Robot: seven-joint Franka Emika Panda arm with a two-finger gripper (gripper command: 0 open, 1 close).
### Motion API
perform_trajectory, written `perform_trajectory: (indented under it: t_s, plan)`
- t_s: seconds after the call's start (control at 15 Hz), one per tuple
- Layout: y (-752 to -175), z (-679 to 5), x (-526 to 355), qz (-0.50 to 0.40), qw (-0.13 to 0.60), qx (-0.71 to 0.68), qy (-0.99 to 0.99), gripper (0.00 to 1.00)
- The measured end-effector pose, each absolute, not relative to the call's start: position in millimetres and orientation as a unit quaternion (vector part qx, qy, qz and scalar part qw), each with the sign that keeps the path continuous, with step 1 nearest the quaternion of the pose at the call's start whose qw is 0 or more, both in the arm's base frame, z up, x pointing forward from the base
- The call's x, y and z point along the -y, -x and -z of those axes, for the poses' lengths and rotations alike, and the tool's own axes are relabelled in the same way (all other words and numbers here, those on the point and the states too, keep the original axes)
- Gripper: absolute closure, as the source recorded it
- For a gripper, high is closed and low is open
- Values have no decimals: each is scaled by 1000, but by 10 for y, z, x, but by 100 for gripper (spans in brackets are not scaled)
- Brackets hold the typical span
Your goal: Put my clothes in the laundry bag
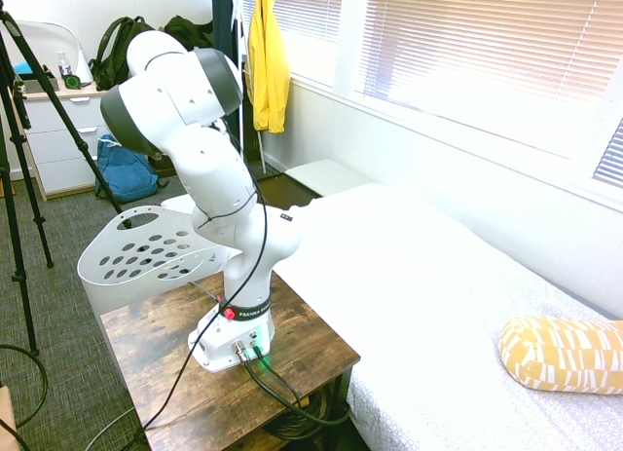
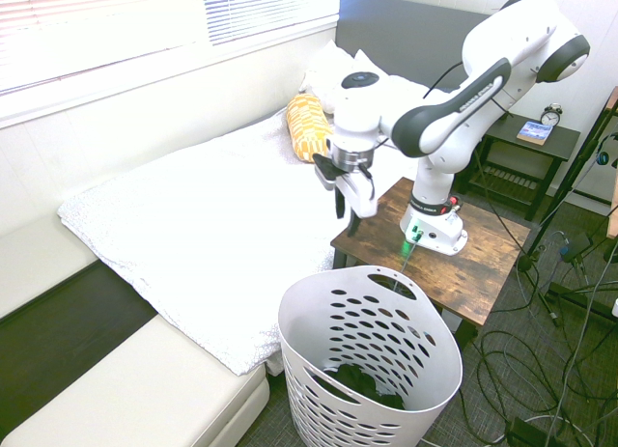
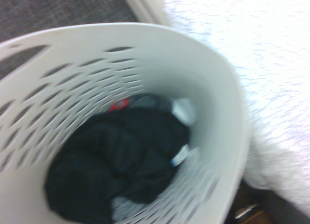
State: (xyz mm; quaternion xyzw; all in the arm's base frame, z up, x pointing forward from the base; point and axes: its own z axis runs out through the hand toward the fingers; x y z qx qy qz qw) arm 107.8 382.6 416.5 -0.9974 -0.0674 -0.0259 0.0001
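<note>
Beside the bed (image 2: 174, 235), on the floor at the corner of the wooden tabletop (image 2: 483, 264), stands the laundry bag (image 2: 372, 370), a large white basket with oval holes in its walls and a cut-out handle at the rim; the first exterior view shows it behind the arm, just past the tabletop's far edge. The bed is covered in white, with a yellow-and-white patterned pillow (image 2: 307, 124) near its head. The white arm reaches out from its base on the tabletop, and the tool (image 2: 348, 186) hangs pointing down, above the laundry bag's opening and higher than the basket rim. Its fingers stand apart and nothing shows between them. The clothes (image 3: 116, 161), a crumpled bundle of black fabric, lie at the bottom of the laundry bag; the wrist view looks straight down on them, and some grey and white cloth and a small red patch show beside them, too blurred to name. Judgement: the bundle is light, soft and shapeless, will sag and drape when lifted, and is not fragile; the best hold would be a pinch on a raised fold at the top of the heap. With the clothes lying inside, the task looks essentially done.
</note>
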Motion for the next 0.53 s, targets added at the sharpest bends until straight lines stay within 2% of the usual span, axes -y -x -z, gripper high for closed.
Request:
perform_trajectory:
  t_s: [0.33,0.53]
  plan:
    - [-3013,-4169,-2514,92,-36,-39,994,0]
    - [-3769,-4248,-1581,106,-41,-98,989,0]
